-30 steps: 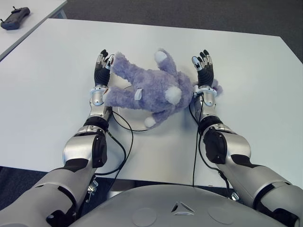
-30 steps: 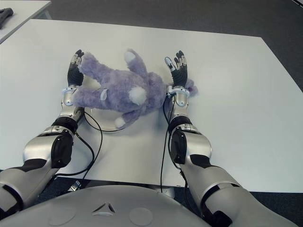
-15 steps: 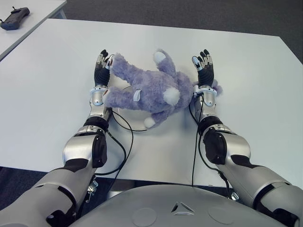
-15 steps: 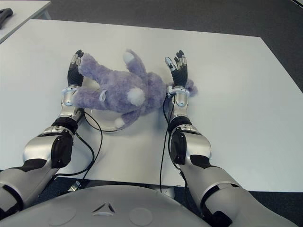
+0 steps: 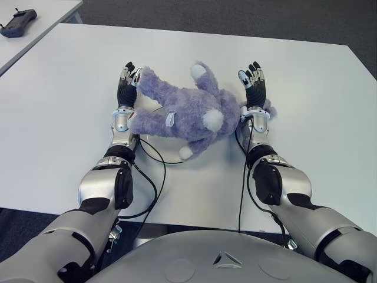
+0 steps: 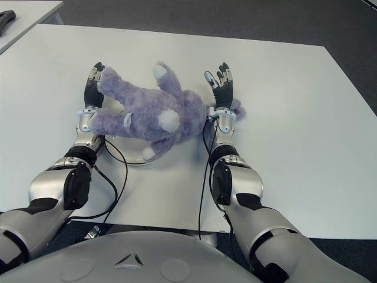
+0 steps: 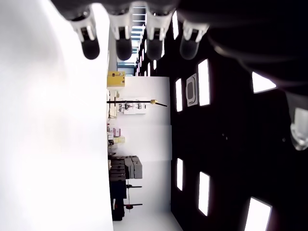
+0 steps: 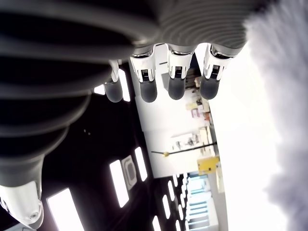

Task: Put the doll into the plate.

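Observation:
A purple plush doll with white paws lies across a white round plate on the white table, covering most of it. My left hand stands at the doll's left side, fingers straight, against one furry limb. At the doll's right side is my right hand, fingers also straight, with a bit of purple fur showing past its wrist. Neither hand's fingers curl around the doll. The right wrist view shows the straight fingers and fur beside them.
A black controller lies on a second table at the far left. Black cables loop from my wrists over the near part of the table. Bare table surface stretches to the left, right and far side.
The doll has shifted very slightly to the left on the plate. Both hands stay where they were.

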